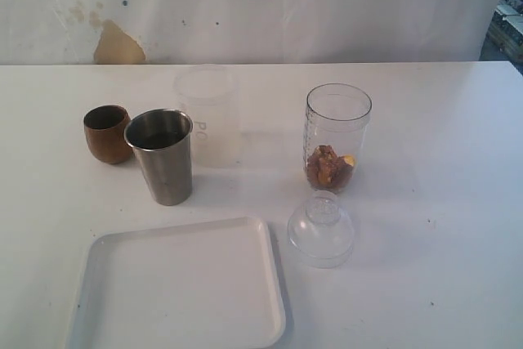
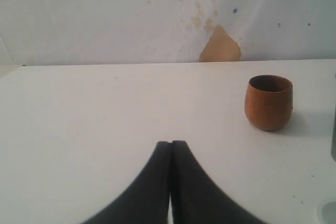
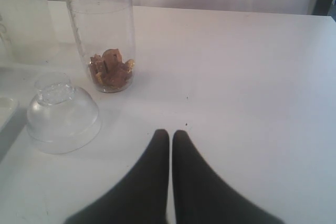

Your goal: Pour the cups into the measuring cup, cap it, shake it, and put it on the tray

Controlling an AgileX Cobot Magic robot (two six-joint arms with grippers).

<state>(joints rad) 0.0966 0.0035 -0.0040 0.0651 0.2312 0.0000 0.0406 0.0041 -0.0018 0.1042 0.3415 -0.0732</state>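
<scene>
White table (image 1: 441, 202), dial read from the exterior view's centre. Measuring cup (image 1: 336, 136) stands upright and uncapped at 3 o'clock, brown chunks heaped in its bottom, graduation marks down its side. Its clear domed lid (image 1: 320, 229) rests on the table at 6 o'clock of the cup, near it but apart, strainer neck up. Wooden cup (image 1: 107, 133) at 9 o'clock, upright. Steel tumbler (image 1: 163, 155) just beside it at its 4 o'clock, upright; contents cannot be told. Frosted cup (image 1: 208, 116) at 1 o'clock of the tumbler, upright, faint lettering on its wall, hard to make out against the table. White tray (image 1: 180, 288) lies flat at 7 o'clock, nothing on it, its far rim close below the tumbler. Left gripper (image 2: 170, 144): jaws pressed together, nothing between them, above bare table with the wooden cup well ahead. Right gripper (image 3: 170, 132): jaws likewise together and empty, the lid and measuring cup ahead of it, neither touched.
</scene>
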